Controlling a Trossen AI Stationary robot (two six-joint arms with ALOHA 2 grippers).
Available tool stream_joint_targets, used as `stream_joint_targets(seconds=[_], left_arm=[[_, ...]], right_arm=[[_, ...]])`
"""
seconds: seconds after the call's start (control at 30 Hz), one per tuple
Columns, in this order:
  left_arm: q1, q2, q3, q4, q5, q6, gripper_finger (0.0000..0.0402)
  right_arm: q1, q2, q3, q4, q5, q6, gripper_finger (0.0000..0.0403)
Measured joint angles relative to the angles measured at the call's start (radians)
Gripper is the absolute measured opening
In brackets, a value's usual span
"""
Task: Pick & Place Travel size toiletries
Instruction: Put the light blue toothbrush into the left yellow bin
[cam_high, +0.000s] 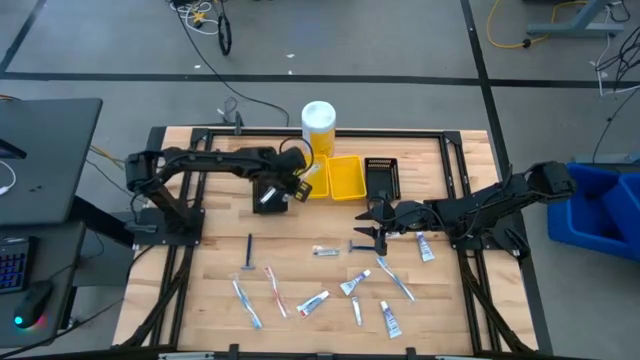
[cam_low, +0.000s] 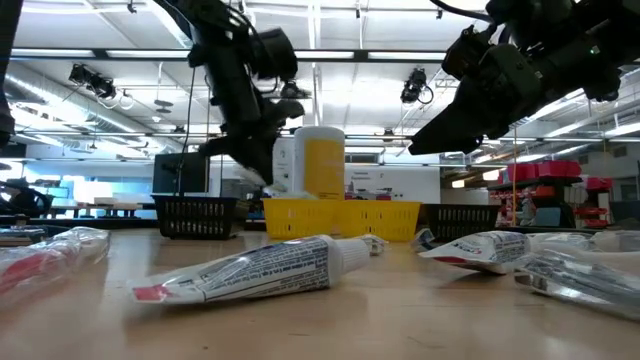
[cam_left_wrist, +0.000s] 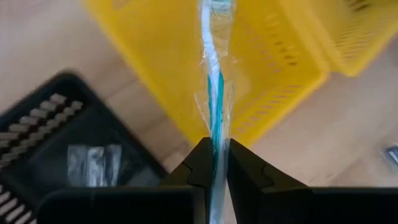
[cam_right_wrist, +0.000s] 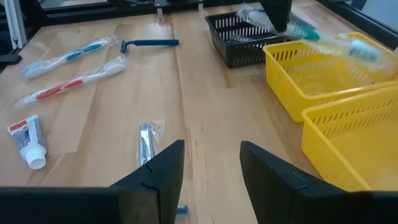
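Wooden table (cam_high: 200, 290) carries scattered toiletries. Left gripper (cam_left_wrist: 214, 163) fingers pinch a light, slippery wrapped toothbrush (cam_left_wrist: 214, 93) at its end, by the yellow bin (cam_left_wrist: 273, 68) at 12 o'clock. Right gripper (cam_right_wrist: 211, 163) fingers gape empty.

surface (cam_high: 300, 270): light wood planks | yellow bins (cam_high: 346, 177): two, side by side at the far middle | black bin (cam_high: 382, 176): just right of the yellow ones | second black bin (cam_high: 268, 193): left of them | white-and-yellow container (cam_high: 318, 127): upright behind the yellow bins | blue crate (cam_high: 608, 205): off the surface, right
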Motion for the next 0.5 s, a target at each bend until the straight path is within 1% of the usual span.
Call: stream_joint_targets(seconds=[0.1,0.17,0.27,0.3,0.37,0.43,0.5], left_arm=[[0.030,0.012,0.005,0.026,0.004,-0.030,0.0044],[0.050,0.015,0.001,0.008,0.007,-0.054,0.0048],[0.064,0.031,0.004,0.048,0.021,-0.107,0.0054],[0.067,0.032,0.001,0.037,0.028,-0.110,0.0056],[0.067,0.046,0.003,0.084,0.036,-0.112,0.0060],[0.067,0.047,0.002,0.081,0.036,-0.112,0.0065],[0.067,0.047,0.002,0.118,0.036,-0.112,0.0070]], right_arm=[[0.000,0.000,0.000,-0.005,0.000,0.000,0.0160],[0.000,0.000,0.000,-0.008,0.000,0.000,0.0158],[0.000,0.000,0.000,-0.018,0.000,0.000,0.0159],[0.000,0.000,0.000,-0.018,0.000,0.000,0.0161],[0.000,0.000,0.000,-0.026,0.000,0.000,0.0163],[0.000,0.000,0.000,-0.026,0.000,0.000,0.0165],[-0.001,0.000,0.000,-0.032,0.000,0.000,0.0167]])
